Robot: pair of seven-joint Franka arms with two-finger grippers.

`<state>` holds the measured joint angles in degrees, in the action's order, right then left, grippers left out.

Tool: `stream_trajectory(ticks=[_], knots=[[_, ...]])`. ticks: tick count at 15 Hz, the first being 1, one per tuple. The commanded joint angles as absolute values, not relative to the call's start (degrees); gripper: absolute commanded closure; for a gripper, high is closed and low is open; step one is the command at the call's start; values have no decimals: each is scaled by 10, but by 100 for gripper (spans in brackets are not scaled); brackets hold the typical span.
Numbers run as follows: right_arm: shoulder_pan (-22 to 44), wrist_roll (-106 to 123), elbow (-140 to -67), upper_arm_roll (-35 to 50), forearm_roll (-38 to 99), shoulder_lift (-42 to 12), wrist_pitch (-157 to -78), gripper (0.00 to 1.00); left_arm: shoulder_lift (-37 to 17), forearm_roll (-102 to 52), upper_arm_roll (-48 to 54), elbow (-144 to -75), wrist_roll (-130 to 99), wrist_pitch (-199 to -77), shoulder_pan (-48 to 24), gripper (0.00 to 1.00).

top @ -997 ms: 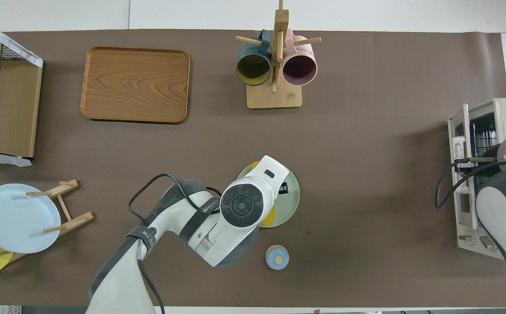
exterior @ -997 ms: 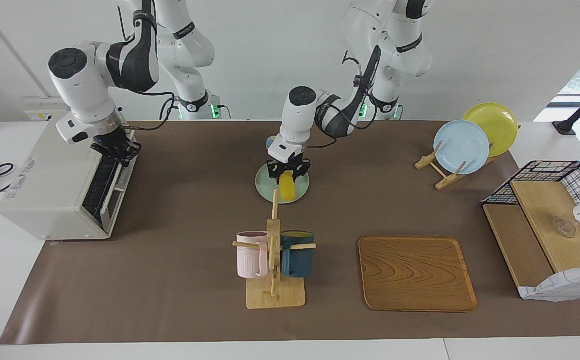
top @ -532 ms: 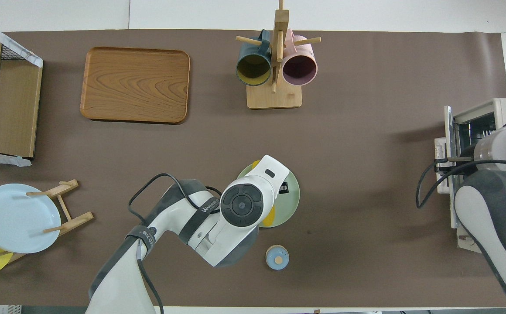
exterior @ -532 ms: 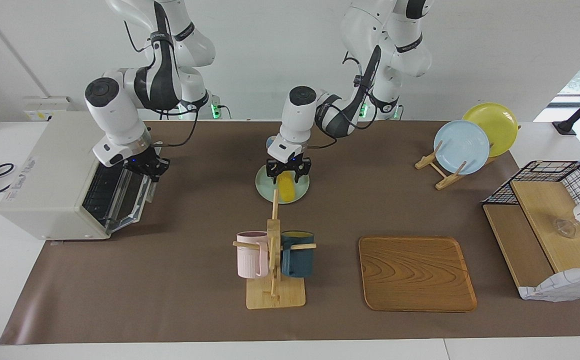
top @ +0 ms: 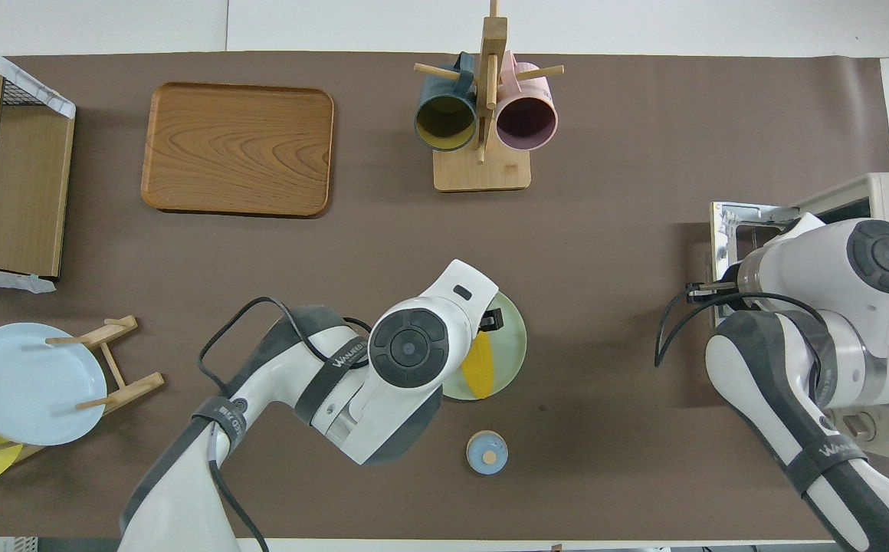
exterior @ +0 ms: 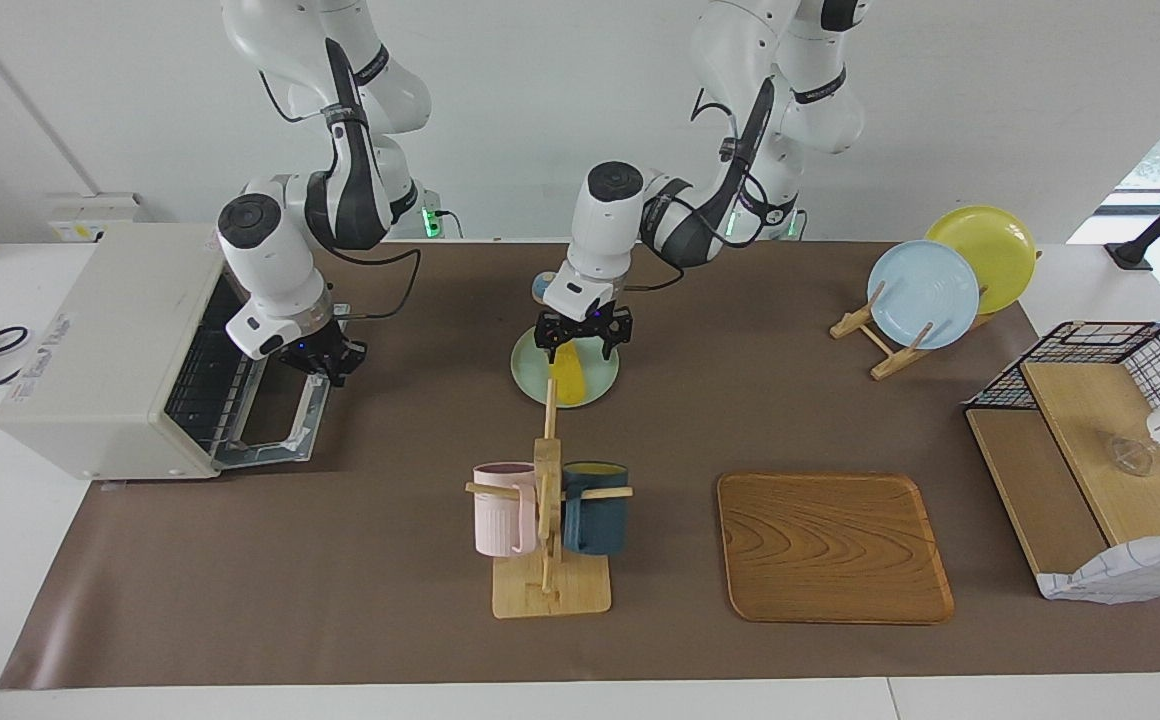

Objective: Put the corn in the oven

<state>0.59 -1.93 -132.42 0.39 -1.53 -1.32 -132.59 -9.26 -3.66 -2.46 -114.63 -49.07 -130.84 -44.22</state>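
Note:
The yellow corn [exterior: 568, 374] lies on a pale green plate [exterior: 600, 385] in the middle of the table, and also shows in the overhead view [top: 479, 366]. My left gripper [exterior: 581, 344] is open just over the end of the corn farther from the robots, its fingers spread to either side. The off-white oven [exterior: 105, 340] stands at the right arm's end of the table. Its glass door [exterior: 275, 432] lies folded down flat, and the wire rack [exterior: 202, 385] shows inside. My right gripper [exterior: 318, 360] is shut on nothing, pressing against the door.
A wooden mug rack [exterior: 547, 505] with a pink and a dark blue mug stands farther from the robots than the plate. A wooden tray [exterior: 830, 545], a plate stand [exterior: 925, 292], a wire shelf basket [exterior: 1090, 440] and a small blue lid [top: 487, 451] are also on the table.
My right gripper has pulled the oven door from nearly shut down to fully open. My left gripper has risen slightly over the corn and its fingers have spread wider.

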Motion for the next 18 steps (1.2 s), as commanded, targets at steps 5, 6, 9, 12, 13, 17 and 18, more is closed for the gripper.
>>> stream_trajectory(ticks=[5,6,9,12,13,17,18], knots=[[-4,-37,-1343,-14,-39,-47,-1379,100,-54,-38,-25,-1023,-315,-1087,-264,0],[3,-39,-1343,-14,-37,-47,-1380,100,-45,-36,-26,-1015,-287,-1072,-241,0],[28,-62,-1343,-14,-18,-47,-1378,100,-9,-15,-28,-1016,-226,-1035,-189,0],[72,-113,-1339,-13,-11,-47,-1376,100,20,-9,-31,-1016,-178,-974,-159,0],[93,-126,-1331,-13,-9,-47,-1372,100,28,-4,-32,-1017,-172,-960,-156,0],[164,-212,-1266,-13,-9,-57,-1308,100,57,-1,-18,-1016,-148,-898,-121,0],[177,-230,-1253,-13,-9,-58,-1292,72,57,-2,3,-1014,-132,-881,-105,0]])
